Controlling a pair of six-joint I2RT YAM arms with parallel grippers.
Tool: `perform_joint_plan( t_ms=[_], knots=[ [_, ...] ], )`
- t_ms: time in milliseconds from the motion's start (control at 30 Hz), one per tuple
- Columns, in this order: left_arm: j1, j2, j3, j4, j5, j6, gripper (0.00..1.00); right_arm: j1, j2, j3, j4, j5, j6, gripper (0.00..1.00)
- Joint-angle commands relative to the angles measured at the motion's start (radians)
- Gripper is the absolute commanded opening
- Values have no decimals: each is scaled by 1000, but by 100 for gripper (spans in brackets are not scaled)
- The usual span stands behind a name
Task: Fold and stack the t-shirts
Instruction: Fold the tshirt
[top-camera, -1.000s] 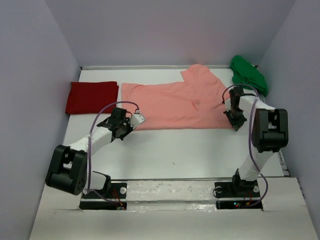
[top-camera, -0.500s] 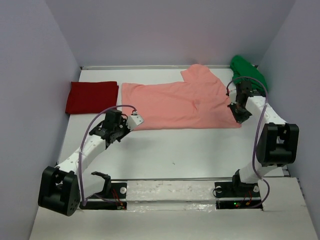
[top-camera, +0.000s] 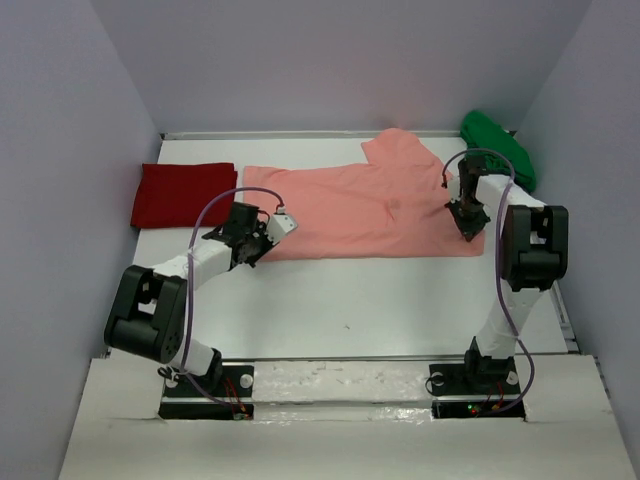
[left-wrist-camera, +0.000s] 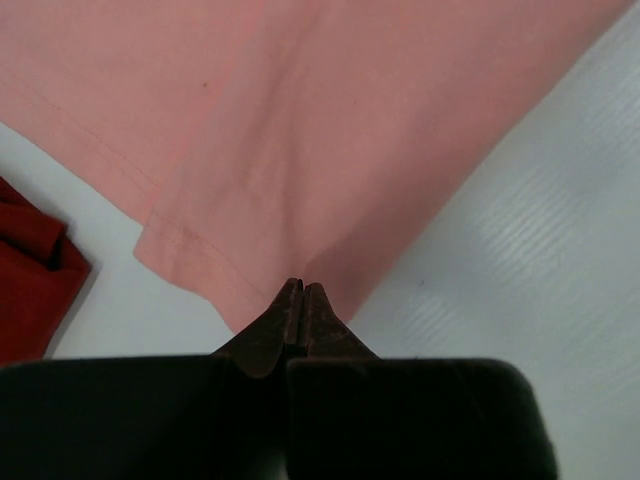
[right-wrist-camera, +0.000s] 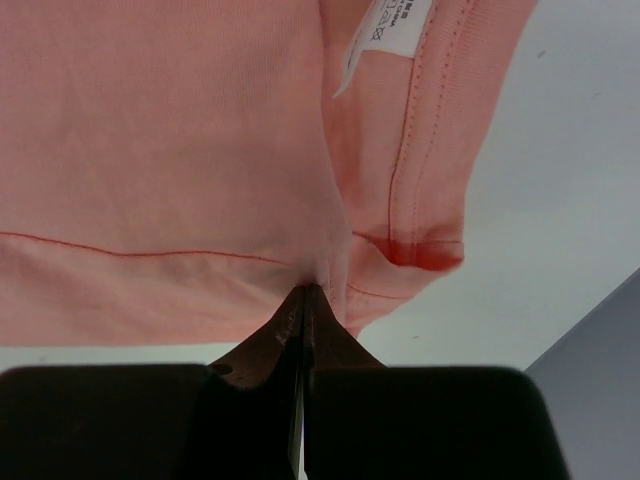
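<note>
T-shirts, three of them, lie on the white counter (top-camera: 350, 300). The salmon-pink t-shirt (top-camera: 360, 205) is spread flat across the middle and back, its long side running left to right, with one sleeve sticking out toward the back. The deep red t-shirt (top-camera: 185, 193) sits folded into a neat rectangle just beside its left end (the two edges look close to touching, though I cannot tell if they do). The bright green t-shirt (top-camera: 497, 148) is bunched in the back right corner, near the pink sleeve.

The left fingers (left-wrist-camera: 272, 325) are pressed together at the near left corner of the salmon-pink t-shirt, pinching a small peak of cloth by the stitched hem. A corner of the deep red t-shirt shows at the left edge of that wrist view. The right fingers (right-wrist-camera: 270, 335) are likewise closed on the near right corner of the same shirt, their tips nipping a fold of cloth beside a seam. A white care label (right-wrist-camera: 385, 30) shows further up. Bare counter lies to the right of that corner, with a strip of lilac wall (right-wrist-camera: 600, 330) beyond it. Both arms reach forward from their bases, the left one low and bent, the right one arched up and over.
</note>
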Motion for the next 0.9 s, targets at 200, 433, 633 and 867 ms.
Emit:
perform_joint_plan(
  t_ms=[200,433,633,867],
  knots=[
    [5,68,43,38,6,17,0,0,66,62,36,10,-5,0],
    [5,78,-7,44,-1,27,0,0,97,23,62,15,-15,0],
    [5,108,-21,20,3,33,0,0,96,-14,65,15,-26,0],
    [5,79,-43,-68,-6,66,0,0,24,-114,80,27,-55,0]
  ],
)
